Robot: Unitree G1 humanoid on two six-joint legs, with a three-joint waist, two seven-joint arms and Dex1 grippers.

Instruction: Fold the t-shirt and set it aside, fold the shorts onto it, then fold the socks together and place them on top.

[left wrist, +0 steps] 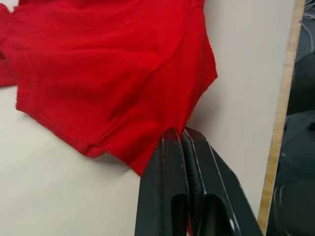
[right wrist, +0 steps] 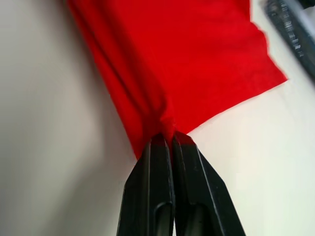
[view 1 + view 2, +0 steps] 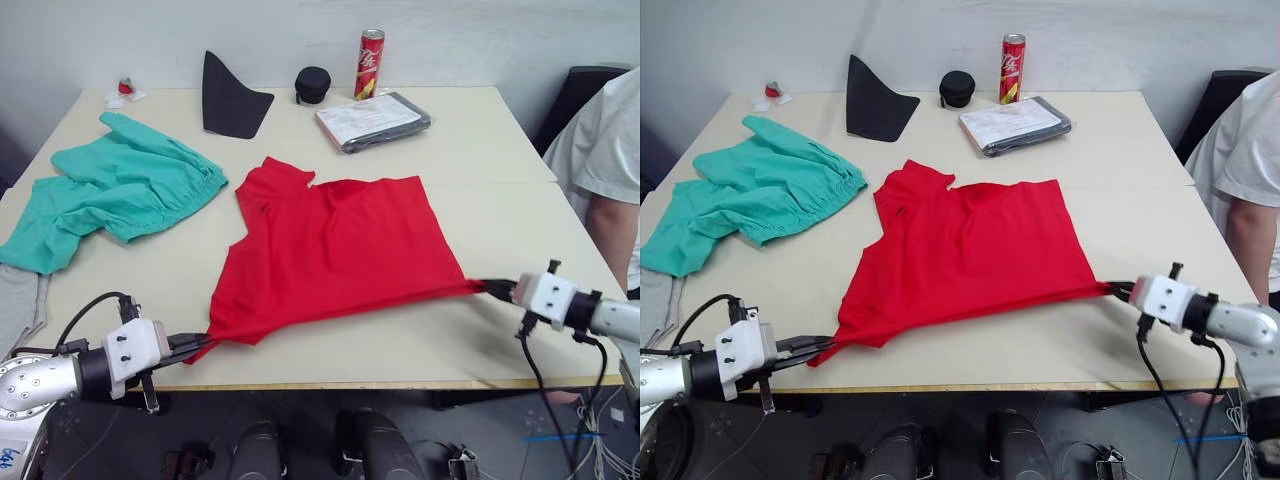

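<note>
The red t-shirt (image 3: 335,250) lies spread on the middle of the table, stretched between both grippers. My left gripper (image 3: 195,345) is shut on its near left corner at the table's front edge. My right gripper (image 3: 488,288) is shut on its near right corner. In the wrist views each pair of black fingers (image 1: 179,162) (image 2: 167,157) pinches a bunched red corner. The teal-green shorts (image 3: 115,190) lie crumpled at the table's left. A light grey sock (image 3: 18,305) lies at the left edge, partly cut off.
At the back of the table (image 3: 480,150) are a black pointed fabric piece (image 3: 228,98), a small black round case (image 3: 312,84), a red can (image 3: 369,63) and a flat wrapped packet (image 3: 372,121). A person in a white shirt (image 3: 605,150) sits at the right.
</note>
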